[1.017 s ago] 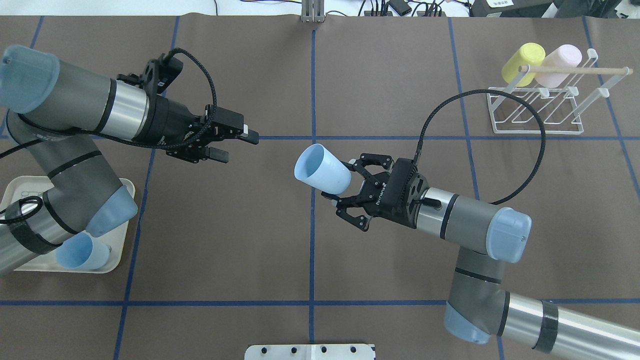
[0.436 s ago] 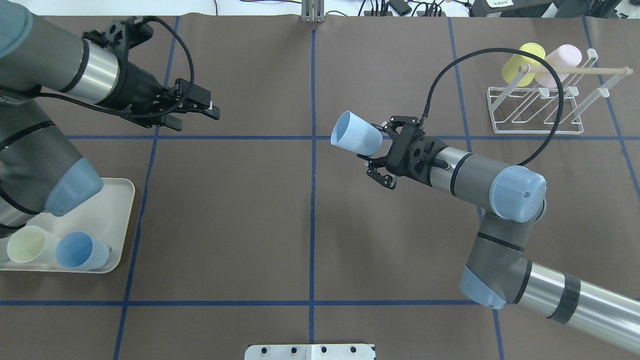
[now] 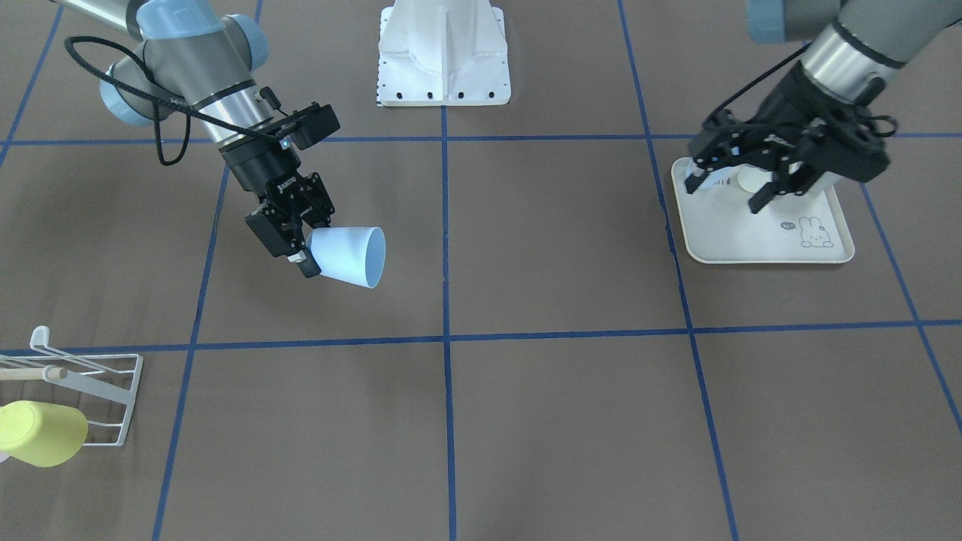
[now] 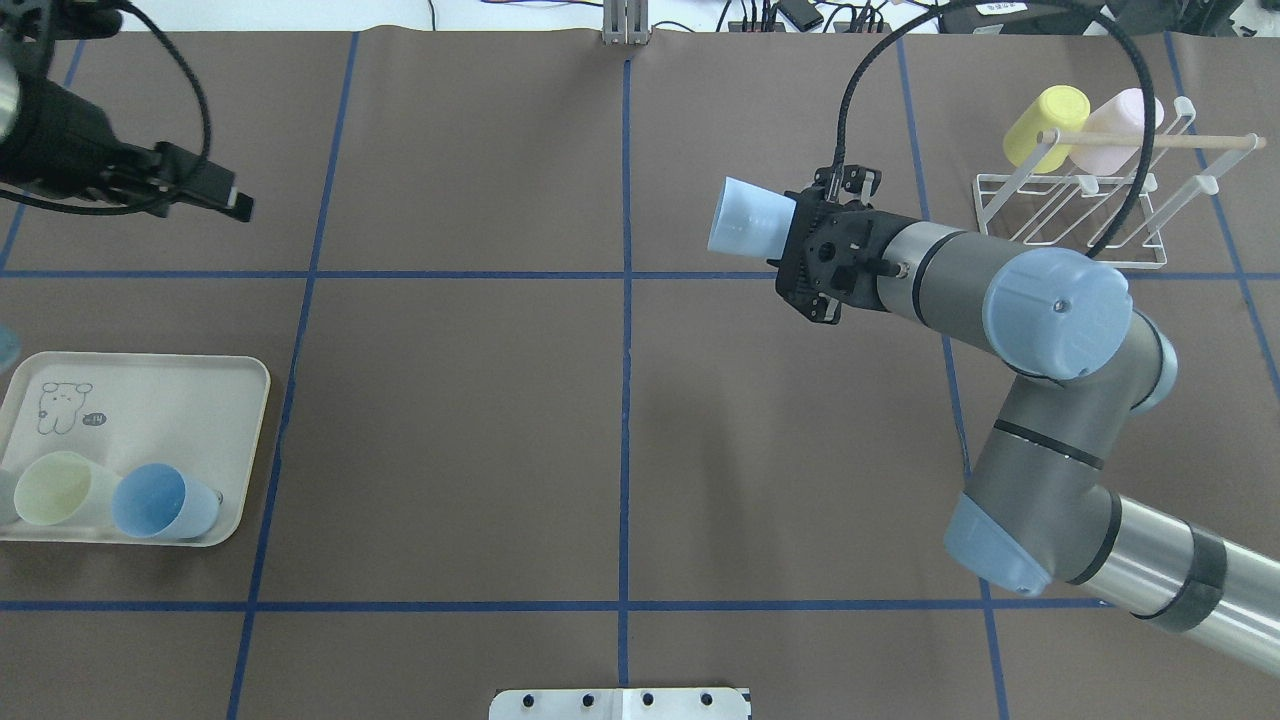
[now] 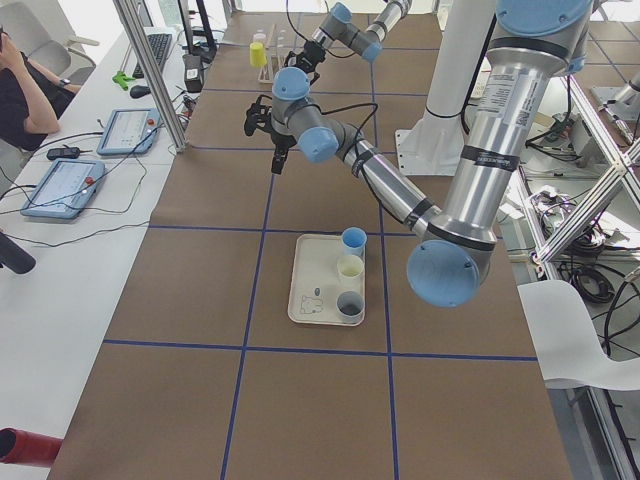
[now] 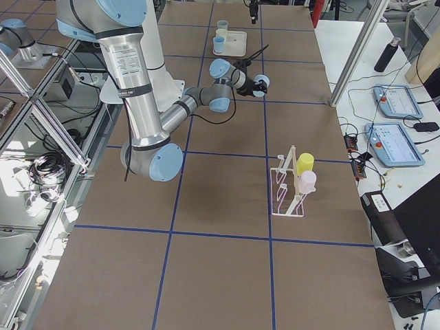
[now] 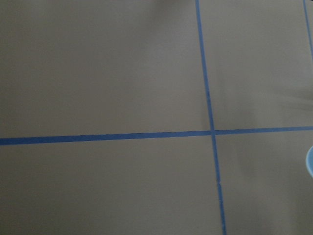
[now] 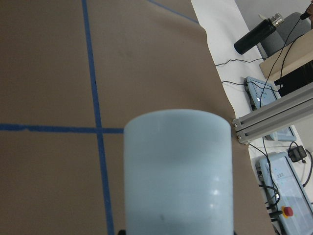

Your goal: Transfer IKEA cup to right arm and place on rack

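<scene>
Front-facing view: you find the right hand (image 3: 310, 245) clamped on the base end of the pale blue cup (image 3: 347, 257); the cup lies sideways in the air above the surface (image 3: 556, 421), mouth toward the surface's centre line. The left hand (image 3: 727, 189) hangs over the robot-side edge of the cream tray (image 3: 759, 237); its fingers are spread wide with nothing between them. The rack (image 3: 113, 402) stands at the operators' edge, at the robot's right end; a yellow cup (image 3: 37, 433) rests on it.

Overhead view: the right arm (image 4: 1055, 310) reaches toward the far edge; the pale blue cup (image 4: 745, 222) points its mouth away from the rack (image 4: 1075, 220) and is well apart from it. On the rack, the yellow cup (image 4: 1045, 125) and a pink cup (image 4: 1118, 130) sit tilted on the prongs under the wooden dowel (image 4: 1200, 141). The cream tray (image 4: 160, 400) lies at the surface's left end; a pale yellow cup (image 4: 55, 487) and a blue cup (image 4: 160, 500) stand along its near edge.

Left side view: the cream tray (image 5: 312, 295) carries three cups in a row along its robot-side edge.

Right side view: the pale blue cup (image 6: 263, 81) is beyond the rack (image 6: 287, 192), toward the surface's middle.

Left wrist view: you see the surface, its blue tape lines (image 7: 210, 98) and, at the right margin, the edge of a light blue cup.

Right wrist view: the wall of the pale blue cup (image 8: 177, 171) fills the lower middle; the surface's edge runs beyond it.
</scene>
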You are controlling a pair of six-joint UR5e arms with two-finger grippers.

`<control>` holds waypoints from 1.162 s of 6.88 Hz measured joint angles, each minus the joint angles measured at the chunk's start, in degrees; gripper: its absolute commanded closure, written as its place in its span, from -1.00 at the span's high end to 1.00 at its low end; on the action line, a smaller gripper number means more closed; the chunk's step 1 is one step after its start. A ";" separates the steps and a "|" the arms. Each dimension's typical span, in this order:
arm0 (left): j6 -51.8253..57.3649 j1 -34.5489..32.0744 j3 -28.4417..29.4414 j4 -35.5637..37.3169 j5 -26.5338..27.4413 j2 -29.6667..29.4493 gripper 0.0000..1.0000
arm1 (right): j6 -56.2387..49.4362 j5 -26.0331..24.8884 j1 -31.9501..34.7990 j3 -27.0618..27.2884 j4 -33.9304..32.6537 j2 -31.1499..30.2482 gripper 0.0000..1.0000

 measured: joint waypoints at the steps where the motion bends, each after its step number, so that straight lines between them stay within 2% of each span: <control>1: 8.68 -3.94 -0.44 0.59 -0.04 4.07 1.00 | -7.11 -0.17 3.08 3.25 -7.37 0.07 -1.00; 3: 18.42 -8.84 -0.43 0.83 -0.10 8.83 1.00 | -27.01 -0.37 10.99 7.62 -18.80 0.40 -1.00; 4: 19.99 -9.55 -0.35 0.84 -0.15 9.64 1.00 | -37.98 -0.20 15.06 8.25 -21.85 0.43 -1.00; 6: 20.70 -9.80 -0.30 0.81 -0.48 10.11 1.00 | -56.67 -0.14 22.44 7.42 -25.13 0.18 -1.00; 8: 20.57 -9.87 -0.29 0.82 -0.66 10.16 1.00 | -71.52 -0.48 27.75 3.36 -25.19 0.06 -1.00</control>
